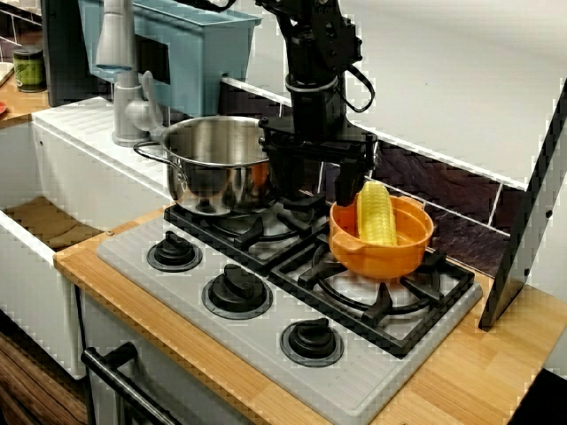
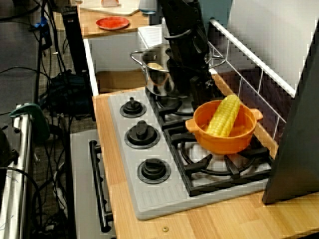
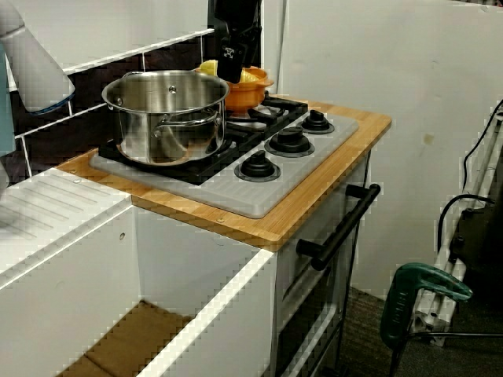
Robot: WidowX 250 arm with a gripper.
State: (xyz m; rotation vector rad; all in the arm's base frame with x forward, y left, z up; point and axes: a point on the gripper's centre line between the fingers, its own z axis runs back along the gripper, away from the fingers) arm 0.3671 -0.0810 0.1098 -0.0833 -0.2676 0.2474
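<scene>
Gripper (image 1: 317, 188) hangs low between 2 obstacles. Steel pot (image 1: 217, 164) stands just beside it on the sink side. Orange bowl (image 1: 383, 248), with a tilted corn cob (image 1: 376, 212) rising above its rim, stands just beside it on the other. Tiled wall (image 1: 461, 190) is close behind. Blue rack (image 1: 190, 44) and faucet (image 1: 120, 71) crowd the space beyond the pot. Open room lies forward of the gripper, over the 3 knobs (image 1: 236, 292) and out to the wooden counter (image 1: 461, 372). Dark leaning panel (image 1: 523, 221) blocks passage past the bowl.

Orange bowl (image 3: 250, 93) mostly behind steel pot (image 3: 169, 118) (sink-side view), arm (image 1: 314, 53) cropped at top.
</scene>
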